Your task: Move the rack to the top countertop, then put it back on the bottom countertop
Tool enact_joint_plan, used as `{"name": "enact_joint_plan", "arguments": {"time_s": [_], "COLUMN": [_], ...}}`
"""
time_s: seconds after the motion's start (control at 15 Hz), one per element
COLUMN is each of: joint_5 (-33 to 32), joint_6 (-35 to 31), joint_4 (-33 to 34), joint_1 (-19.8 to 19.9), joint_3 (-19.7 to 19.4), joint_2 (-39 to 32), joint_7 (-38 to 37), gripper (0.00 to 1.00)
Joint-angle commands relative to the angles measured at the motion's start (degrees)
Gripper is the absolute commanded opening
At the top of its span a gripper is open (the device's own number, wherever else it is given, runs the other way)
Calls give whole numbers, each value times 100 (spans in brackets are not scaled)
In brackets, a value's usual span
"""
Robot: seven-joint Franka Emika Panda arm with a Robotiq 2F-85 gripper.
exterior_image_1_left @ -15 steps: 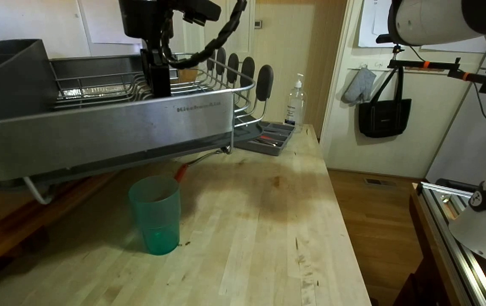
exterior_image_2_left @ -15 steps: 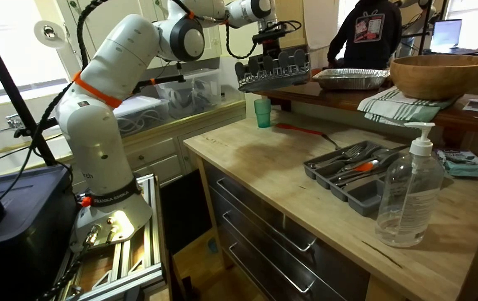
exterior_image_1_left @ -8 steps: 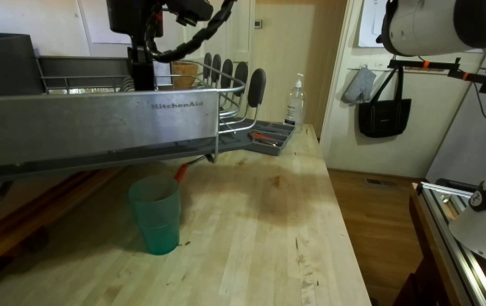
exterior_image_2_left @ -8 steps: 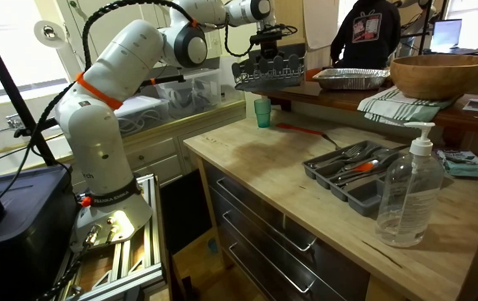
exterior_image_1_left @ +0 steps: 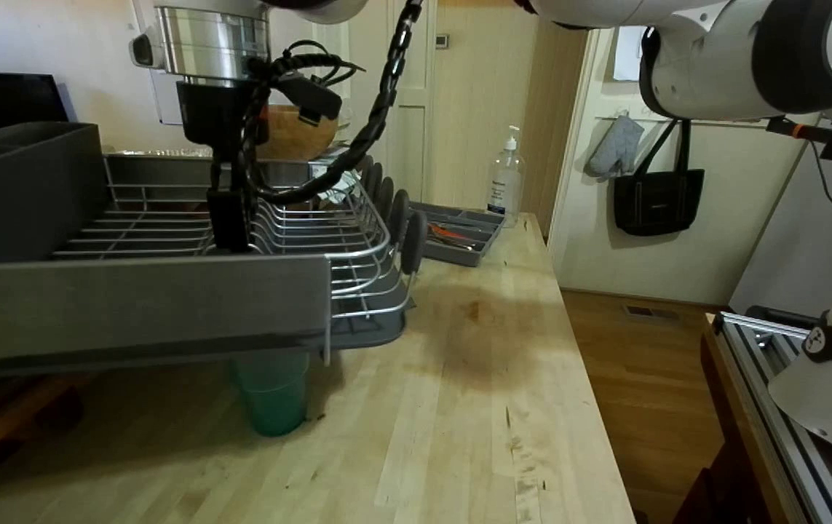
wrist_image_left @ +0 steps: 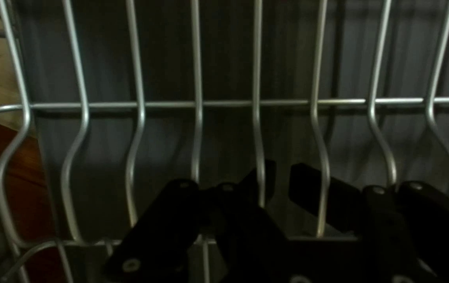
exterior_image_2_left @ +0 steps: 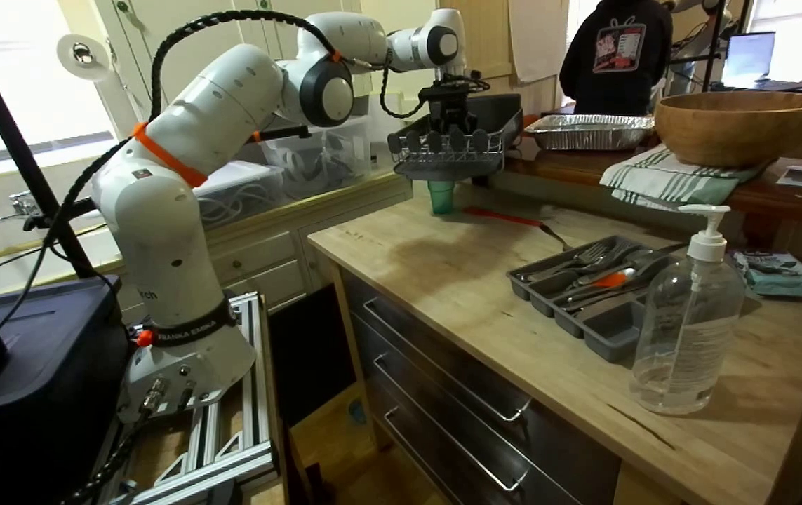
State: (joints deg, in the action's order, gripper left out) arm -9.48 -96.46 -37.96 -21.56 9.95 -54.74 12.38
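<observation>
Gripping the dish rack (exterior_image_1_left: 168, 298) from above, the gripper (wrist_image_left: 282, 179) points down inside it, jaws clamped on its wires, with the pale lower counter (exterior_image_1_left: 459, 437) below the rack.

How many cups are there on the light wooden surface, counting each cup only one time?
1: the green cup, on the bottom countertop; both exterior views show it. The rack hides its upper part and may hide others.

White arm (exterior_image_2_left: 232, 83) high and bent; wrist (exterior_image_2_left: 448, 45) upright — black jaws straight down, almost together
</observation>
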Motion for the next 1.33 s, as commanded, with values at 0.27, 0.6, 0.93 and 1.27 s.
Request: {"name": "enact_joint_plan", "arguments": {"time_s": [0.27, 0.6, 0.93, 1.27], "joint_5": [56, -36, -131, -135], "joint_6": [-436, -894, -1118, -925], "joint_4": [185, 207, 176, 164], "joint_1": [-143, -249, -258, -252], "joint_3": [-6, -115, -234, -246], "joint_2": [-29, -100, -124, -107], "joint_7": [-983, -1714, -2115, -1939], "gripper": [5, 5, 5, 5]}}
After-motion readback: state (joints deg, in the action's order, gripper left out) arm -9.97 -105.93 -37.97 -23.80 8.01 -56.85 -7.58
